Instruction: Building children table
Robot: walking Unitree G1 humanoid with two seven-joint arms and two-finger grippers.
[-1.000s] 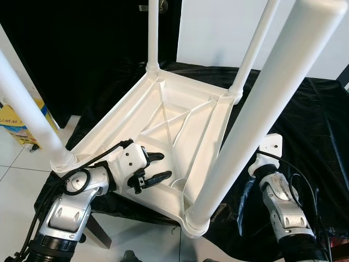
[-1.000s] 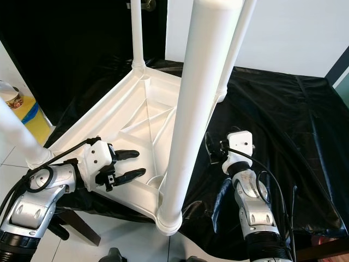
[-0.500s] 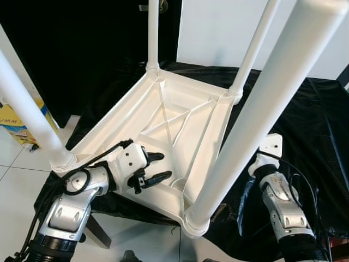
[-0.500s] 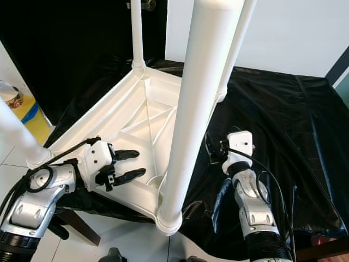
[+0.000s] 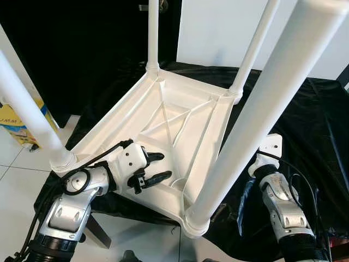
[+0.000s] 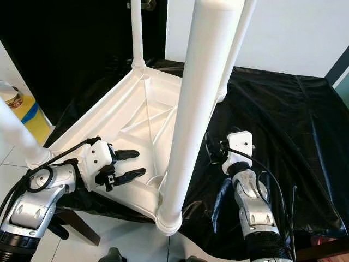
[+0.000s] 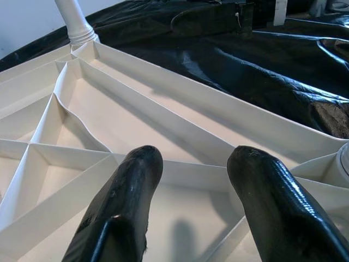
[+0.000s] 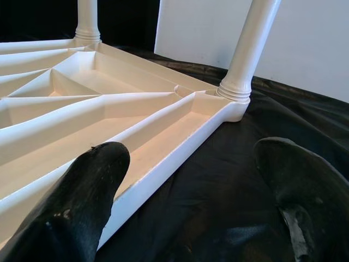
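White children's table (image 5: 163, 117) is lying upside down on the black sheet (image 6: 283, 125), four legs up. Left gripper (image 5: 155, 166) is being held over the ribbed underside near the front edge, fingers apart. Right gripper (image 8: 191, 191) is being held beside the right edge, fingers spread wide.

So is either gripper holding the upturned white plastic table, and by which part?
Nothing is held. The left gripper is open over the upturned white plastic table; the right gripper is open beside its rim.
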